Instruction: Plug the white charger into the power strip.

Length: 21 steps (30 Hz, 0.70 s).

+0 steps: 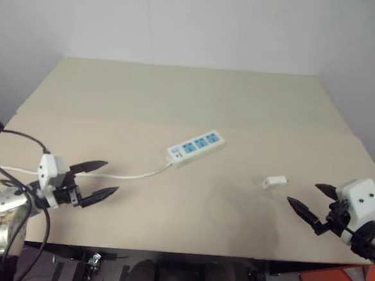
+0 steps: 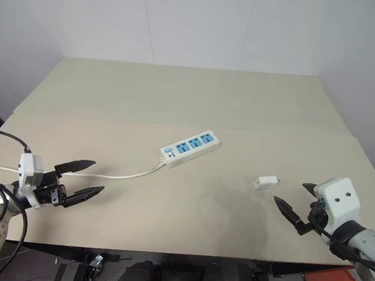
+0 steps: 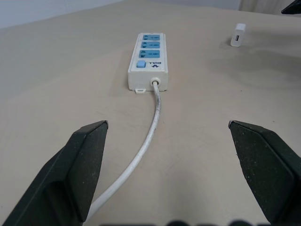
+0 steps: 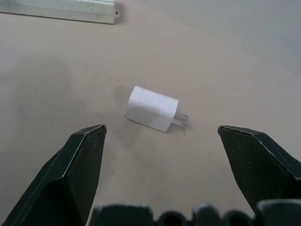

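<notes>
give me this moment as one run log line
charger: loose on table, unplugged | power strip: sockets empty | left gripper: open, empty | right gripper: open, facing charger

Head eyes overlook table (image 1: 196, 102); wrist views low, near tabletop.

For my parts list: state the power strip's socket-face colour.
Blue, on the white power strip; clearest in the left wrist view.

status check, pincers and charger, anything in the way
Left pincer open, empty. Right pincer open, empty, short of white charger. Charger on its side on table, apart from power strip. Nothing between them.
</notes>
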### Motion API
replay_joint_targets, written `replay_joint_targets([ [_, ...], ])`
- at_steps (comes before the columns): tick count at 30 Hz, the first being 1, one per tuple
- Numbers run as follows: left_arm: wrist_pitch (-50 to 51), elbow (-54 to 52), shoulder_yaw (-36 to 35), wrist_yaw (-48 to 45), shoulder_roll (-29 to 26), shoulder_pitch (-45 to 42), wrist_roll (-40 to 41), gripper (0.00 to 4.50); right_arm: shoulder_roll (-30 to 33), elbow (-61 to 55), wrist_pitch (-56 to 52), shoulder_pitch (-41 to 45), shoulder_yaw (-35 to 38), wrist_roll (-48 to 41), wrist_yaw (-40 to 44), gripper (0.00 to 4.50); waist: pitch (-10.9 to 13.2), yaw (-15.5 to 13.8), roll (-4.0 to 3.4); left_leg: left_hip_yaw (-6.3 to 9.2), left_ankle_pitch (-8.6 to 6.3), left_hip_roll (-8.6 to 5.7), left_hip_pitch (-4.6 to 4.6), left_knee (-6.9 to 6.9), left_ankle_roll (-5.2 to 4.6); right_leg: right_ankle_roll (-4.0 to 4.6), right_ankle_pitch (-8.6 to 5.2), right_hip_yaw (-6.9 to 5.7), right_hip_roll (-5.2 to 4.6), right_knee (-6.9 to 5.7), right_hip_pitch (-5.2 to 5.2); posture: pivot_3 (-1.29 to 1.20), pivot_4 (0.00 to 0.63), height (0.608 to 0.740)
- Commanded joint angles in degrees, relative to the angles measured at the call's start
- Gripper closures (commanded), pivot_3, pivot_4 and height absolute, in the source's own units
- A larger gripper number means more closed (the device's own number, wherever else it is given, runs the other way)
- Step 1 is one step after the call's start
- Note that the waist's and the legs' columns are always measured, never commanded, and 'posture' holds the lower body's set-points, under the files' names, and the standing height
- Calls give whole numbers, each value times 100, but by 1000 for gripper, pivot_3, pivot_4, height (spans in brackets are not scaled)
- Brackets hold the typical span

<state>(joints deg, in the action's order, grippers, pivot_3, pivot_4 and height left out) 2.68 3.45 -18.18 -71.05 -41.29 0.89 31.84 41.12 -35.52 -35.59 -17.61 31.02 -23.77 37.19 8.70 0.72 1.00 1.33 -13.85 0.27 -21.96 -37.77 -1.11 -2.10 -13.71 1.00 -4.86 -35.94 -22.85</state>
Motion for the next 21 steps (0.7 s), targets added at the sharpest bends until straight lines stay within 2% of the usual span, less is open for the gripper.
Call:
replay_joint_targets([
  [1, 74, -250, -177, 56, -64, 19, 139, 25, 119, -152, 64, 69, 219, -65, 36, 0, 0, -5, 0, 0, 0, 1, -1, 0, 0, 0, 0, 0, 0, 0, 0, 0, 150, 740],
  [21, 85, -345, -104, 295, 128, 27, 80, 25, 189, -50, 65, 153, 190, -47, 50, 0, 0, -14, 0, -4, 0, 6, -1, 0, 0, 3, 1, -1, 1, 7, 5, 0, 150, 740],
])
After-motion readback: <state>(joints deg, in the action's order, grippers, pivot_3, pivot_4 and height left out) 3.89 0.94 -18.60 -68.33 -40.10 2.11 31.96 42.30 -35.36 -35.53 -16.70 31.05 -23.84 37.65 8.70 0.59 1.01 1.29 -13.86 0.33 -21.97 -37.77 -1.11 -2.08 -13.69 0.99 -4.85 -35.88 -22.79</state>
